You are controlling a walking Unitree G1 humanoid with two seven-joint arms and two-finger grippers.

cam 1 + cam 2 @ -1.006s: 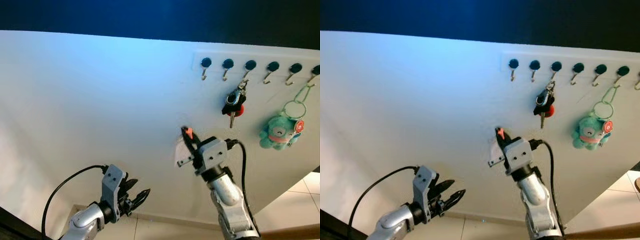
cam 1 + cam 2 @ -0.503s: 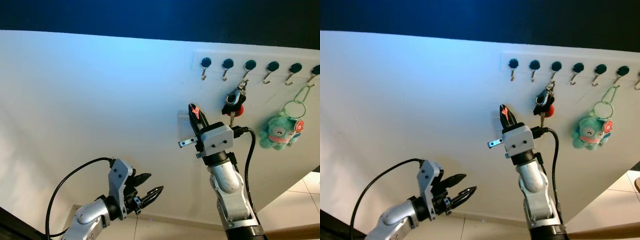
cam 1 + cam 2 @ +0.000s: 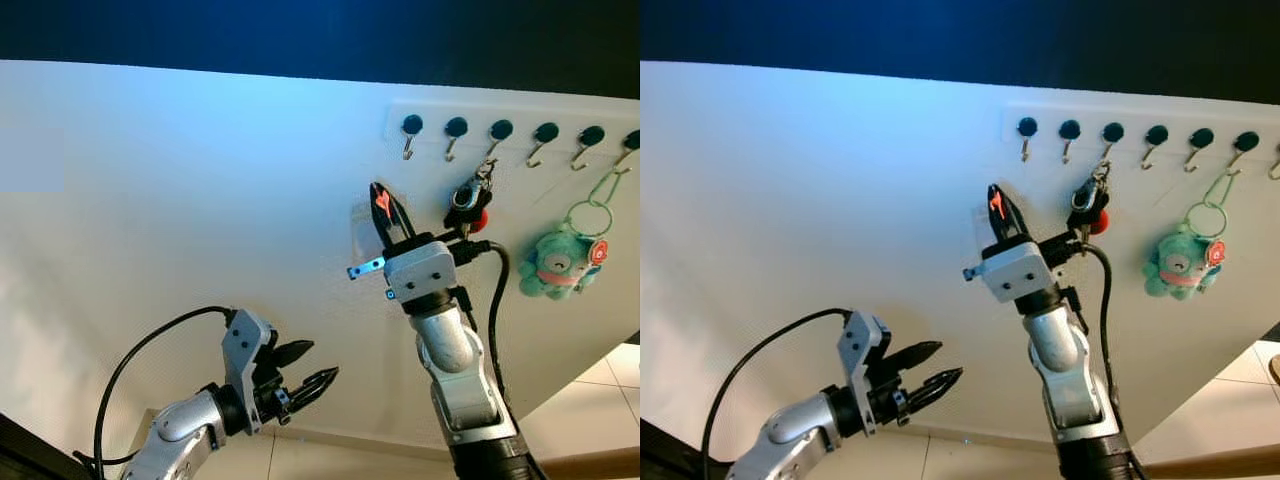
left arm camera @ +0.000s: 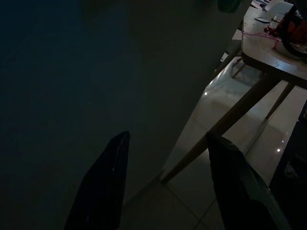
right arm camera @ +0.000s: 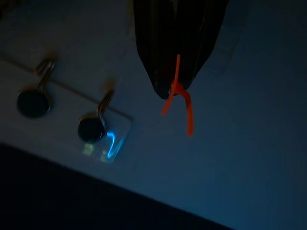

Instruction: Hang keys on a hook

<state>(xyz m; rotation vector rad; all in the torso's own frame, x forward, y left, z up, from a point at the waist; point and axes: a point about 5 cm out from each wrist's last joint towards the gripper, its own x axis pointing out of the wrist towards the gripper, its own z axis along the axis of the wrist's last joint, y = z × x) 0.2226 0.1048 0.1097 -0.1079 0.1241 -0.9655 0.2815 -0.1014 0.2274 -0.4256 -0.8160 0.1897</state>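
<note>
White wall (image 3: 180,180) carries a strip of black-capped hooks (image 3: 456,135) along its upper right edge; the camera framing matches the earlier frames. Largest of the moving parts is the right arm (image 3: 462,380), raised in front of the wall: over the last second it has climbed and swung toward the hook strip. Its right gripper (image 3: 385,207) now points up at the wall just below and left of the leftmost hooks, higher than half a second ago. Its two black fingers are pressed together at the tips, pinching a thin orange tag (image 5: 178,98); in the right wrist view two hooks lie just beyond the fingertips. The left arm (image 3: 185,440) sits near the bottom edge, somewhat further forward than a second ago, and the left gripper (image 3: 318,368) has its fingers spread apart with nothing between them. A teal plush keychain (image 3: 558,262) hangs on a green loop near the right end of the strip, unchanged. The keys (image 3: 469,205), a black and red bunch, hang from the third hook from the left, partly behind the right wrist, in the same place as before.
</note>
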